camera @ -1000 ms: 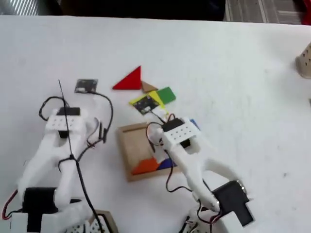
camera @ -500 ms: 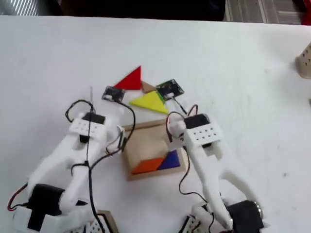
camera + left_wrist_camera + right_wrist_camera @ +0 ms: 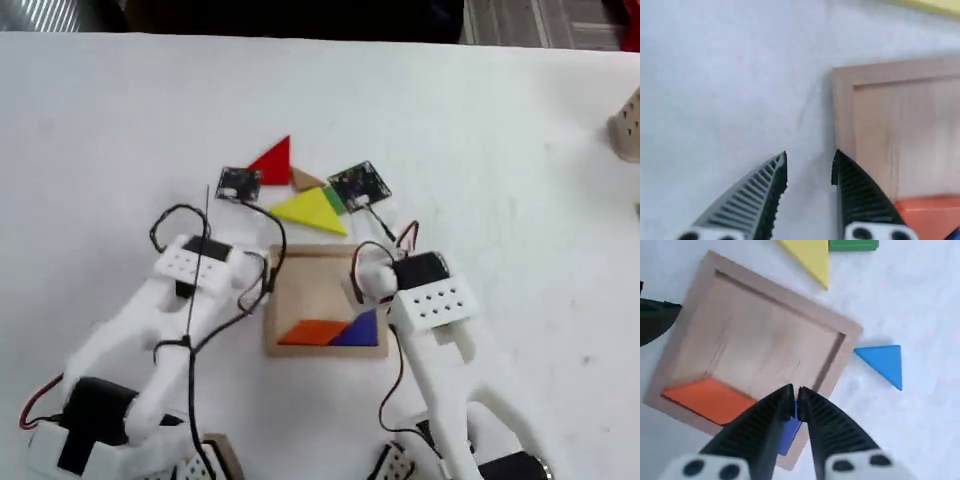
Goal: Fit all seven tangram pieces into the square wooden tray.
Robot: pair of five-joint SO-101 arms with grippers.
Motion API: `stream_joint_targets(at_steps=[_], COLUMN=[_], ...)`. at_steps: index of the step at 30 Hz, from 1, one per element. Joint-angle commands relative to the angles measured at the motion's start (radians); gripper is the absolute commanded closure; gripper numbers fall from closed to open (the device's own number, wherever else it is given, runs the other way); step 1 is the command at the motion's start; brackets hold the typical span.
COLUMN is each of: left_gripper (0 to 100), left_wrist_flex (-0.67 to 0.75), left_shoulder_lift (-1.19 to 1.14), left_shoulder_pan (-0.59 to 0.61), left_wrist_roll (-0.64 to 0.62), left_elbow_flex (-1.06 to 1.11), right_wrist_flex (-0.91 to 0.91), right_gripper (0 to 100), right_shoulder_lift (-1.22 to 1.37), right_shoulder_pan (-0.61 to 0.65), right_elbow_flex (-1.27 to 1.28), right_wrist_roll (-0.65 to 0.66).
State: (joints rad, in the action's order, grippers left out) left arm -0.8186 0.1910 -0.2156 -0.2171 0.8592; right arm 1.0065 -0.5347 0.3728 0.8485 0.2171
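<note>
1. Sitting flat on the white table (image 3: pixel 500 150), the square wooden tray (image 3: pixel 318 280) lies between the two arms.
2. Inside the tray: orange piece (image 3: pixel 308 332) and dark blue piece (image 3: pixel 362 328), side by side against the wall nearest the arm bases.
3. Outside, past the far wall: yellow triangle (image 3: pixel 310 210) just beside the rim. Red triangle (image 3: pixel 273 162) lies farther out. Small brown triangle (image 3: pixel 305 180) sits between the red and the yellow. Green piece (image 3: pixel 336 198) is partly hidden, against the yellow's edge.
4. Light blue triangle (image 3: pixel 882 362) lies on the table just outside the tray's rim, on the right arm's side, one point aimed at the wall.
5. Left gripper (image 3: pixel 810 162): released, fingers parted, nothing between them. One finger is over the tray's side rim, the other over the table beside it.
6. Right gripper (image 3: pixel 795 392): clenched, tips all but touching, grasping nothing. It hangs over the dark blue piece near the tray's corner. Whether the tips touch the piece I cannot tell.
</note>
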Motion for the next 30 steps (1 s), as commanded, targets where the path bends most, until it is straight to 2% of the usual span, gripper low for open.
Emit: stream_joint_targets(at_steps=[1, 6, 12, 17, 27, 30], left_gripper=[84, 84, 84, 84, 84, 84], left_wrist_flex=[0.055, 0.052, -0.015, -0.011, -0.009, 0.002], left_shoulder_lift=[0.004, 0.012, 0.016, 0.016, 0.005, 0.004], left_shoulder_pan=[-0.018, -0.008, 0.042, 0.070, -0.088, -0.099], left_wrist_roll=[-0.009, -0.009, -0.008, -0.008, -0.017, -0.029], left_elbow_flex=[-0.025, -0.087, -0.097, -0.097, -0.153, -0.123], right_wrist_flex=[0.002, 0.001, -0.059, -0.064, -0.096, -0.096], right_gripper=[98.1, 98.1, 98.1, 98.1, 98.1, 98.1], right_shoulder_lift=[-0.033, -0.035, -0.025, -0.025, -0.024, -0.024], right_shoulder_pan=[-0.015, -0.045, -0.154, -0.177, -0.177, -0.177], right_elbow_flex=[-0.003, -0.006, -0.009, -0.009, -0.003, -0.003], right_wrist_roll=[0.008, -0.003, -0.109, -0.149, -0.140, -0.140])
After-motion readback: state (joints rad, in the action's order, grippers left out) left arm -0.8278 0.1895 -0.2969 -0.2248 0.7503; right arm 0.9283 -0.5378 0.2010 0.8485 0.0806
